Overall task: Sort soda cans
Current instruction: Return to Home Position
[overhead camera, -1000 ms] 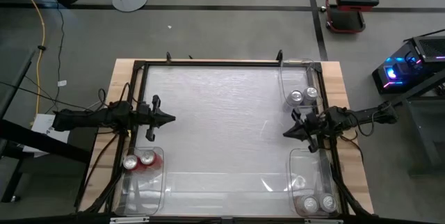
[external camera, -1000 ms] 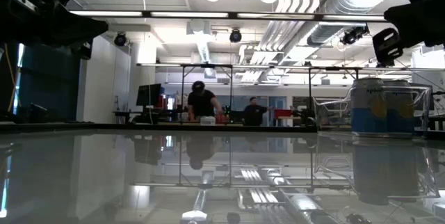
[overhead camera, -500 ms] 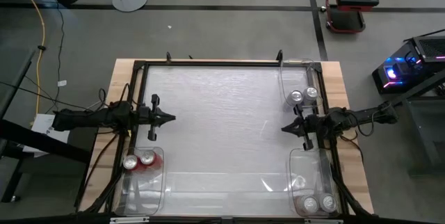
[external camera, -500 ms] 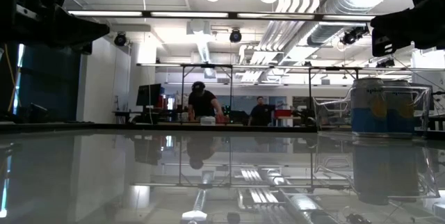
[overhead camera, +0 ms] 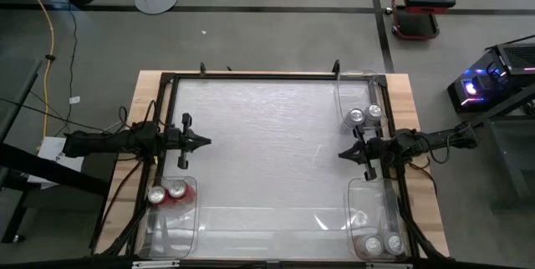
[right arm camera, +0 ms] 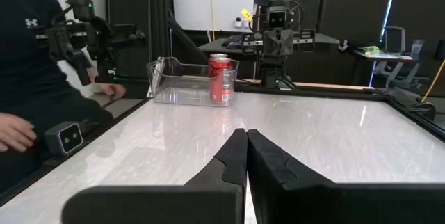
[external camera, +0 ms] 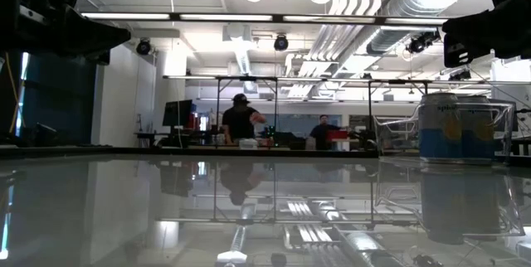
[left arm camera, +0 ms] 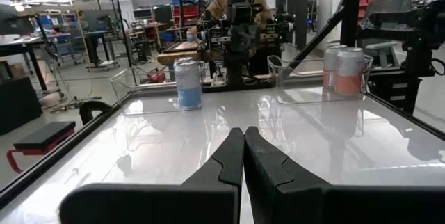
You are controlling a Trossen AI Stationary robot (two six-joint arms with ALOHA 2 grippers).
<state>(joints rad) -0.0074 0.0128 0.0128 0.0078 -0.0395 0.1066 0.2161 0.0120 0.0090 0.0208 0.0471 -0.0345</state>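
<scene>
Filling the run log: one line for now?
left tool shut, empty | right tool shut, empty | red cans in left bin

Bright, even light falls from long white ceiling strip lamps (external camera: 207, 16). The glossy white bench top (external camera: 124, 209) mirrors them in pale glare streaks. Shadows are faint. A dark robot arm (external camera: 41, 18) is silhouetted against the lit ceiling.

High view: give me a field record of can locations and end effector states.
Lower-left clear plastic bin: two red metal soda cans
Upper-right clear plastic bin: two silver metal soda cans
Lower-right clear plastic bin: two silver-topped soda cans
Left end effector: shut, empty, over the white table, left side
Right end effector: shut, empty, over its right side
</scene>
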